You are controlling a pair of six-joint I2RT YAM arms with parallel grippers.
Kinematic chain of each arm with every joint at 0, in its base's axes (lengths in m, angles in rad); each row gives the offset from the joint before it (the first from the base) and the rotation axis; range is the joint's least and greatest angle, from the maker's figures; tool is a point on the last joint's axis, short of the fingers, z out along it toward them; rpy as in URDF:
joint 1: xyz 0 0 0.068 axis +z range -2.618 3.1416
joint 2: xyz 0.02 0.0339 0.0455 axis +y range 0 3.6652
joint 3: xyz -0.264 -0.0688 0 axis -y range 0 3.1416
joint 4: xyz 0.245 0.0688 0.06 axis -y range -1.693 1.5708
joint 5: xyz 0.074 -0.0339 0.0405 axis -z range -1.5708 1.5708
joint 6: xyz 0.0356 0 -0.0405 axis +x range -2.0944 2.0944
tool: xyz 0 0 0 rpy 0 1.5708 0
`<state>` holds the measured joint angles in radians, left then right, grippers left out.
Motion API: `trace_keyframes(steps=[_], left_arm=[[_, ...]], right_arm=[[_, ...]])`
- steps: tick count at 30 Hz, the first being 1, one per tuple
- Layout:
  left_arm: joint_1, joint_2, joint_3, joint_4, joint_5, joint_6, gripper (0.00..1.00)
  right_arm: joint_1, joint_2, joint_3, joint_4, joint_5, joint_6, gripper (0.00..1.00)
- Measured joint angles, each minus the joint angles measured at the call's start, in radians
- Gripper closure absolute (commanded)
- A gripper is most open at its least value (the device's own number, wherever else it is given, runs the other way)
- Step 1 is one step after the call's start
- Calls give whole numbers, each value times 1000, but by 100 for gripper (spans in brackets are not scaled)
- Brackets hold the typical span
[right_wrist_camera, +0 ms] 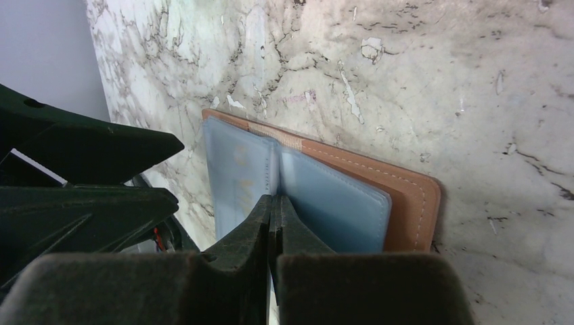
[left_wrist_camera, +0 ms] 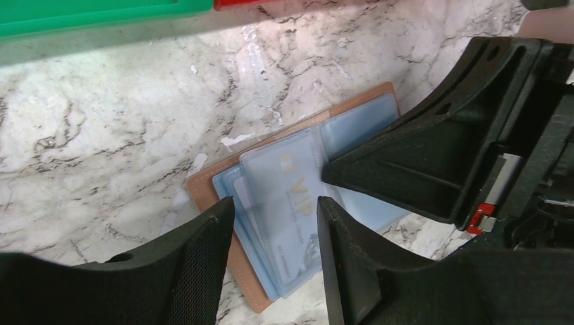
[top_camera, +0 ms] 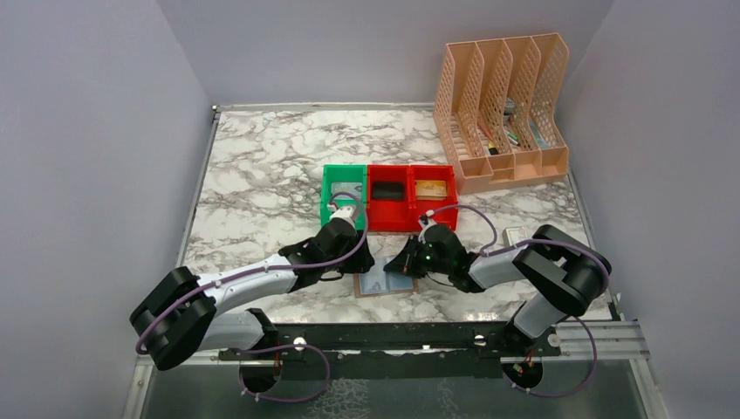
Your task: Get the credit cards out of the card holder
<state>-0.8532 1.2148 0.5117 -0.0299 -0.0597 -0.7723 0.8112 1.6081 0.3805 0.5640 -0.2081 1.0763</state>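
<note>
Top external view: the card holder (top_camera: 384, 284) lies opened flat on the marble surface (top_camera: 262, 166), near the front edge, with both arms bent in over it from either side.

The right tool (right_wrist_camera: 273, 203) is fully closed, its joined tips set down on the pale blue lining beside the centre fold. It seems to grip nothing. My reading is that it serves as a weight, pinning the holder so it cannot slide or lift when a card is drawn out.

The left tool (left_wrist_camera: 274, 206) stands about half open and empty, one finger to each side of a pale card (left_wrist_camera: 284, 203) marked VIP. That card sits inside its clear pocket, in line with the left half of the holder. The gap looks set to take the card's edge, so the step in hand appears to be closing on it and pulling away from the pinned side.

Behind, beside a green bin (top_camera: 330, 196), the red bins (top_camera: 410, 223) hold a gold card (top_camera: 428, 188) and what looks like a dark card (top_camera: 388, 189).
</note>
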Motion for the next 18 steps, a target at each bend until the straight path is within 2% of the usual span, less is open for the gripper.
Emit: trace_keyframes(steps=[9,18], left_arm=[[0,35,-17,84,34,-4,51],[0,69,-32,98,29,-28,52]], right_arm=[[0,18,17,0,-11,0,99],[0,19,21,-6,-14,0,99]])
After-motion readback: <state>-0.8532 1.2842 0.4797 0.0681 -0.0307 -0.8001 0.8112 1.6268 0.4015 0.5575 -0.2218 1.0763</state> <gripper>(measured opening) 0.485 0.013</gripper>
